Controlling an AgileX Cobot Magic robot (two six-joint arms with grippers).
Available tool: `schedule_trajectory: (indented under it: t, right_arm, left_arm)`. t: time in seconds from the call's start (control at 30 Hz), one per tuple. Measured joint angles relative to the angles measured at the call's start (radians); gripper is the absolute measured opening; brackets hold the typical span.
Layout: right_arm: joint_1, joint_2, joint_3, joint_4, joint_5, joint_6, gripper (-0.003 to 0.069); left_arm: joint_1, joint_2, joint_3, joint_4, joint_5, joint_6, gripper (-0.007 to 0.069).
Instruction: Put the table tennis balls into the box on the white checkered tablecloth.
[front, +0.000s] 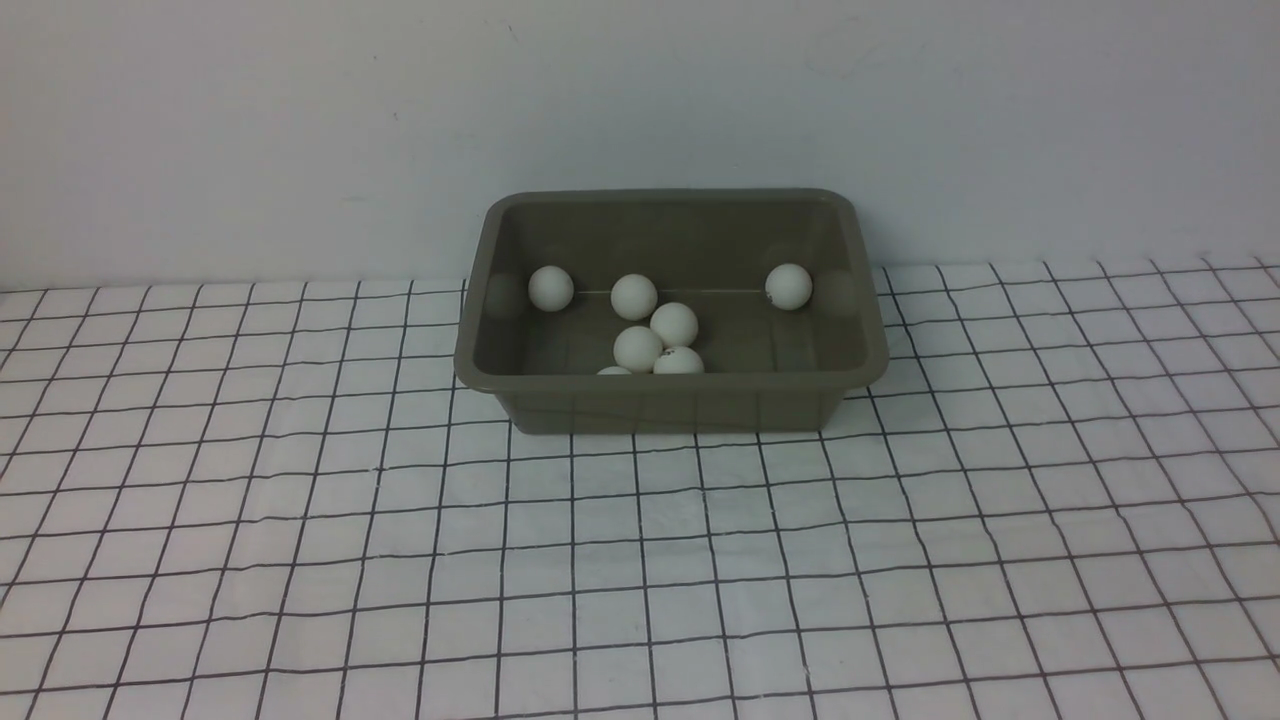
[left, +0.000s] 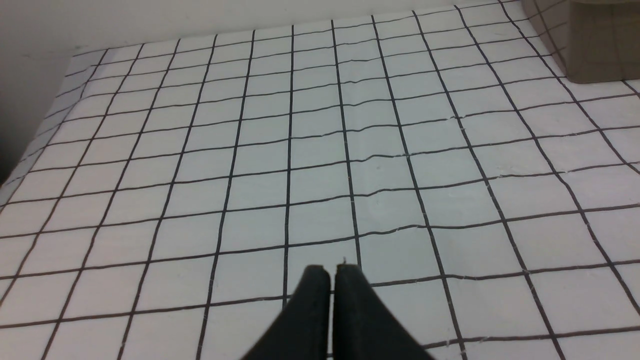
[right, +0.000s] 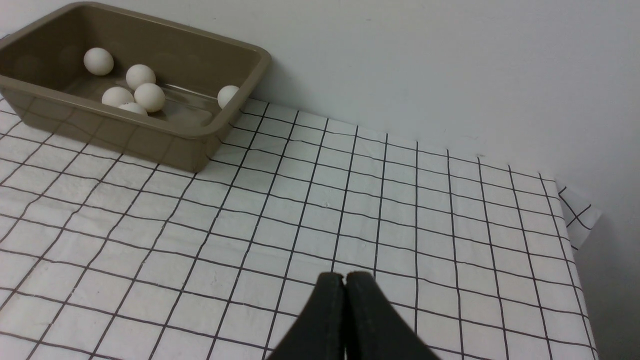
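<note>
The olive-brown box (front: 670, 405) stands at the back middle of the white checkered tablecloth (front: 640, 560), against the wall. Several table tennis balls lie inside it, one at the back left (front: 551, 288), one at the back right (front: 788, 286) and a cluster near the front wall (front: 638, 347). The right wrist view shows the box (right: 185, 145) with balls (right: 149, 97) in it. Neither arm appears in the front view. My left gripper (left: 332, 270) is shut and empty over bare cloth, with a corner of the box (left: 595, 50) far off. My right gripper (right: 345, 276) is shut and empty too.
A pale wall (front: 640, 100) rises right behind the box. The cloth's far right edge (right: 575, 220) hangs over the table end in the right wrist view. The cloth's left edge (left: 35, 150) shows in the left wrist view.
</note>
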Motion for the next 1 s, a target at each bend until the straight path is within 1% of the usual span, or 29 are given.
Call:
schedule_trajectory:
  t: [0.37,0.47,0.5,0.53,0.6,0.67,0.7,0.77,0.83,0.9,1.0]
  right_arm:
    - [-0.011,0.000,0.000,0.000,-0.003,0.000,-0.0018]
    - [-0.076,0.000,0.000,0.001,-0.047,0.008,-0.0018]
    - [-0.094,0.000,0.001,0.004,-0.073,0.014,-0.0018]
    - [-0.132,0.000,0.004,0.009,-0.107,0.021,-0.0018]
    - [-0.226,0.000,0.023,0.029,-0.241,0.048,-0.0018]
    - [-0.289,0.000,0.055,0.043,-0.345,0.065,-0.0018]
    - [-0.336,0.000,0.088,0.055,-0.433,0.075,-0.0018]
    - [-0.384,0.000,0.137,0.072,-0.543,0.089,-0.0018]
    - [-0.438,0.000,0.247,0.104,-0.663,0.110,-0.0018]
    - [-0.457,0.000,0.366,0.144,-0.722,0.121,-0.0018]
    - [-0.458,-0.009,0.511,0.178,-0.764,0.138,-0.0018]
  left_arm:
    - [0.000,0.000,0.000,0.000,-0.001,0.000,-0.0004]
    - [0.000,0.000,0.000,0.000,-0.001,0.000,-0.0004]
    - [0.000,0.000,0.000,0.000,-0.001,0.000,-0.0004]
    - [0.000,0.000,0.000,0.000,-0.001,0.000,-0.0004]
    - [0.000,0.000,0.000,0.000,-0.001,0.000,-0.0004]
    - [0.000,0.000,0.000,0.000,-0.001,0.000,-0.0004]
    - [0.000,0.000,0.000,0.000,-0.001,0.000,-0.0004]
    - [0.000,0.000,0.000,0.000,-0.001,0.000,-0.0004]
    - [0.000,0.000,0.000,0.000,-0.001,0.000,-0.0004]
    - [0.000,0.000,0.000,0.000,-0.001,0.000,-0.0004]
    - [0.000,0.000,0.000,0.000,-0.001,0.000,-0.0004]
